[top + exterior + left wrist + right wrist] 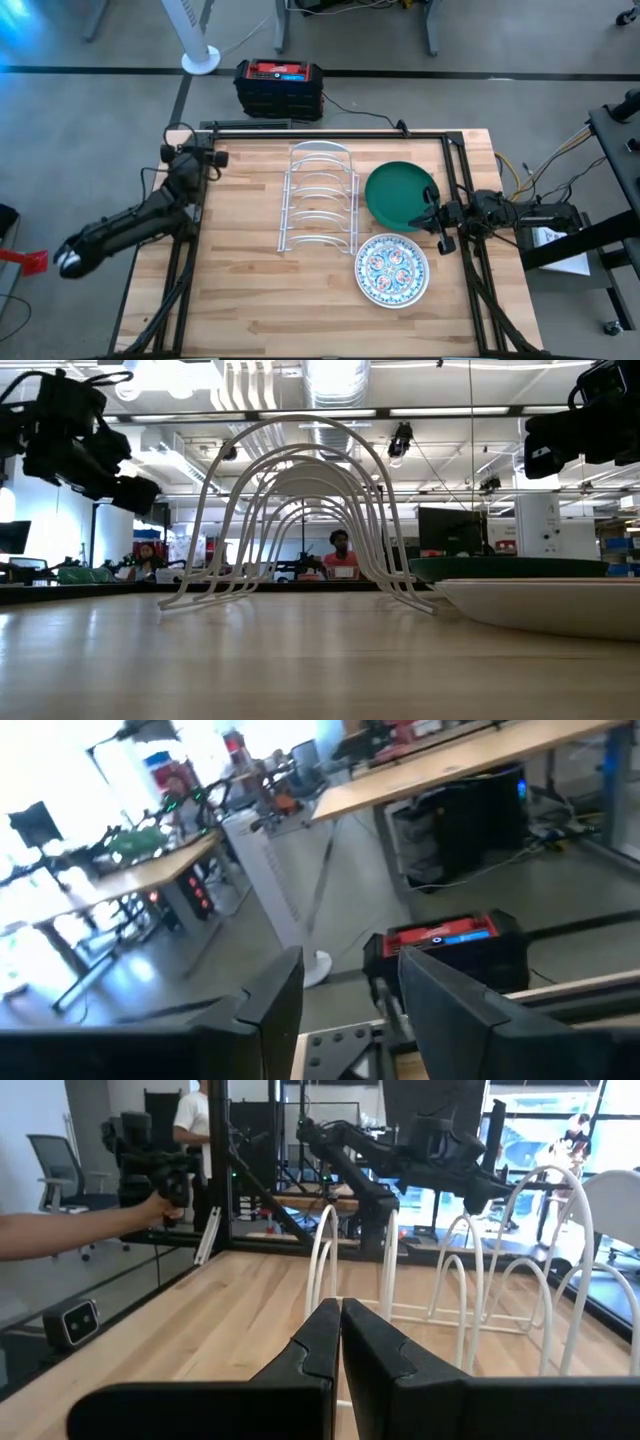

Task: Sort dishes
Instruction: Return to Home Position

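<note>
Now right gripper (437,222), fingers together (left gripper (212,158) parted, far corner), sits just beside green plate (395,195).

Table tally: two dishes; one rack; two grippers.
Dishes: one green plate (400,190), one floral-patterned plate (392,270); one white wire rack (320,197); one left gripper (350,975), one right gripper (338,1320); one red-and-black box (279,88) on the floor.

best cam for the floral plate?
High view: the floral plate shows whole, face up, pattern clear. Low view gives only its rim, edge-on, at the right. Neither wrist view shows it.
</note>
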You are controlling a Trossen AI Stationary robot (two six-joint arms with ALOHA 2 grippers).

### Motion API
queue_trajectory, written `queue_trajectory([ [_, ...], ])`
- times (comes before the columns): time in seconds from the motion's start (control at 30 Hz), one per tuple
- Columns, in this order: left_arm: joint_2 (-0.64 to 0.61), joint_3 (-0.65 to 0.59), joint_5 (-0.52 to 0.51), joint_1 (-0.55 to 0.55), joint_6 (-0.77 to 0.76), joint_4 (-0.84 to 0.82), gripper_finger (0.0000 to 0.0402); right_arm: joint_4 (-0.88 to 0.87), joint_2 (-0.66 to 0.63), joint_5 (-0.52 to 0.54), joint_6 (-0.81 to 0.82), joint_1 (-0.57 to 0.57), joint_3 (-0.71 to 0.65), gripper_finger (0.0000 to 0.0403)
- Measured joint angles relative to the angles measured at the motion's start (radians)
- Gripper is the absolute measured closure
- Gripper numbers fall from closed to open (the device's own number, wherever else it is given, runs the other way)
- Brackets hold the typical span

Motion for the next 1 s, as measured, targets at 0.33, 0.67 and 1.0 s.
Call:
queue_trajectory([
  [0.33, 0.001, -0.049, 0.142, 0.235, -0.065, 0.0, 0.0385, 0.0, 0.0, 0.007, -0.027, 0.0, 0.0, 0.0396],
  [0.67, 0.071, -0.071, 0.243, 0.338, -0.084, 0.074, 0.04, -0.006, 0.005, 0.032, -0.06, 0.005, 0.0, 0.0396],
  [1.0, 0.076, -0.079, 0.24, 0.337, -0.112, 0.113, 0.04, -0.009, 0.02, 0.049, -0.029, 0.004, 0.001, 0.0396],
])
